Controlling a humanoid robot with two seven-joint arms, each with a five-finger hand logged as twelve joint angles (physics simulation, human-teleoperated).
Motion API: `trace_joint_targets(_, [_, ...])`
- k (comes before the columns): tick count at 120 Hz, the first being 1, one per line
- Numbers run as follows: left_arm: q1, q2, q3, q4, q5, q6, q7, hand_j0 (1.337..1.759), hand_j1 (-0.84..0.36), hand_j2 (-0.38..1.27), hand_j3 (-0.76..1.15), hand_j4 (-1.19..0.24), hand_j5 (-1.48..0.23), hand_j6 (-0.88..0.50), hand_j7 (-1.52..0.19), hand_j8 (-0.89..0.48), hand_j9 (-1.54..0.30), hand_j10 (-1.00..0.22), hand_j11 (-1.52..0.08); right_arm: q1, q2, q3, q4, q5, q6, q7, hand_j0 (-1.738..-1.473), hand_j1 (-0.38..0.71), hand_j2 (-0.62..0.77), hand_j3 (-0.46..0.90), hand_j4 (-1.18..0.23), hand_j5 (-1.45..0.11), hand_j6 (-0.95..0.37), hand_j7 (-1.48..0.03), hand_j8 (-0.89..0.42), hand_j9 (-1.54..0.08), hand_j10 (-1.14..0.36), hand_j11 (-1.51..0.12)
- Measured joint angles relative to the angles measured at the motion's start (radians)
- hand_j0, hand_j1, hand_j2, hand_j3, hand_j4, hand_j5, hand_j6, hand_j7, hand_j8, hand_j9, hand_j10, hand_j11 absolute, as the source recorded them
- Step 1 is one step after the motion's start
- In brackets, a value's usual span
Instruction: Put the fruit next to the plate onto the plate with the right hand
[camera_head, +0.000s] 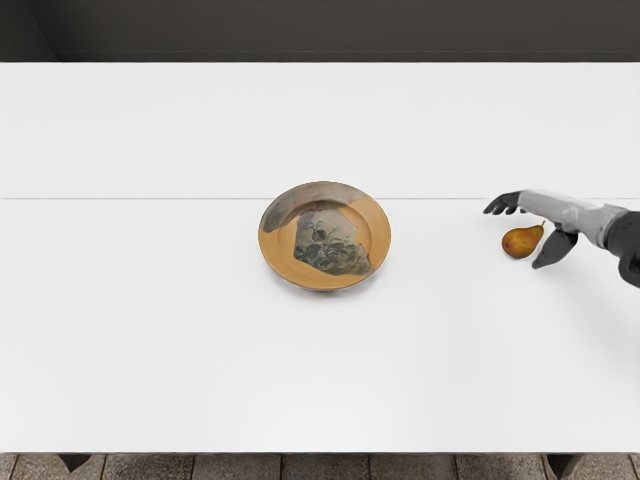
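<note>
A round ochre plate (375, 222) with a grey-green painted centre lies in the middle of the white table. To its right, well apart from it, a small orange-brown pear (520, 241) lies on its side with the stem pointing right. My right hand (530, 225) comes in from the right edge and hovers just over and behind the pear. Its dark fingers (503, 205) are spread, with the thumb hanging down at the pear's right side. Nothing is in its grasp.
The white table (200, 330) spans the whole view, with a thin seam running across it at the plate's far edge. A dark wall stands behind the table.
</note>
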Motion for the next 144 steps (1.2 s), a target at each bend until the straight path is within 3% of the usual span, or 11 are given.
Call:
trace_joint_targets(27, [0.0,0.0,0.0,0.0,-0.001,0.0,0.0,1.658,0.32,0.0,0.0,-0.02,-0.03,-0.02,-0.03,-0.02,-0.03,-0.02,-0.03,0.002,-0.003,-0.004,-0.002,-0.001,0.001,0.012,-1.658,0.15,-0.08,0.0,-0.43,-0.55,-0.43,-0.55,-0.43,-0.55,-0.43,-0.55])
trace_joint_targets(59, [0.0,0.0,0.0,0.0,-0.001,0.0,0.0,1.658,0.32,0.0,0.0,-0.02,-0.03,-0.02,-0.03,-0.02,-0.03,-0.02,-0.03,0.014,-0.001,-0.005,-0.002,-0.002,0.038,0.009,-1.658,0.22,-0.1,0.0,-0.47,-0.61,-0.48,-0.61,-0.48,-0.61,-0.48,-0.6])
trace_joint_targets(125, [-0.001,0.0,0.0,0.0,0.0,0.0,0.0,1.658,0.32,0.0,0.0,-0.02,-0.03,-0.02,-0.03,-0.02,-0.03,-0.02,-0.03,0.004,0.003,-0.003,-0.005,-0.003,0.04,0.011,-1.657,0.29,-0.1,0.0,-0.53,-0.58,-0.5,-0.63,-0.43,-0.63,-0.45,-0.63])
trace_joint_targets(131, [-0.001,0.0,0.0,0.0,-0.001,0.0,0.0,1.658,0.32,0.0,0.0,-0.02,-0.03,-0.02,-0.03,-0.02,-0.03,-0.02,-0.03,0.003,0.003,-0.004,-0.005,-0.002,0.041,0.011,-1.657,0.32,-0.01,0.0,-0.52,-0.59,-0.5,-0.63,-0.42,-0.63,-0.44,-0.64])
trace_joint_targets(144, [0.0,0.0,0.0,0.0,-0.001,0.0,0.0,1.658,0.32,0.0,0.0,-0.02,-0.03,-0.02,-0.03,-0.02,-0.03,-0.02,-0.03,0.002,0.004,-0.007,-0.007,-0.002,0.04,0.011,-1.656,0.3,-0.07,0.0,-0.52,-0.59,-0.5,-0.63,-0.41,-0.62,-0.43,-0.63])
